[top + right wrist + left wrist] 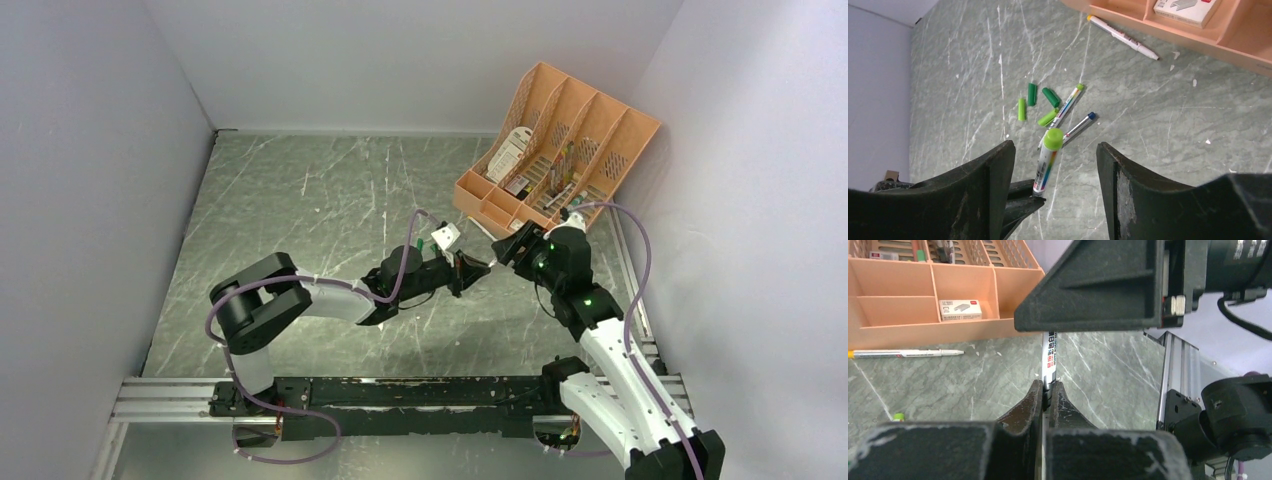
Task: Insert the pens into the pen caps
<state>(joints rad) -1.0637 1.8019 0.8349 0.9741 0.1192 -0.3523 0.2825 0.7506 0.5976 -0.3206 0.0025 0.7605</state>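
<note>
My left gripper (1049, 390) is shut on a pale pen (1050, 357) that points up and away from it. In the right wrist view this pen (1047, 162) stands between the wide-apart fingers of my open right gripper (1055, 150), touching neither, with a round green end (1053, 139) toward the camera. I cannot tell whether that end is a cap. Several loose green pen caps (1032, 94) lie on the table beyond, beside two more pens (1068, 106) (1079, 125). From above, both grippers (470, 270) (505, 250) meet mid-table.
The orange organizer (590, 120) stands at the back right, holding a small white box (960, 310). A white pen with a yellow end (1122, 37) lies along its front. The metal rail (1173, 370) runs on the right.
</note>
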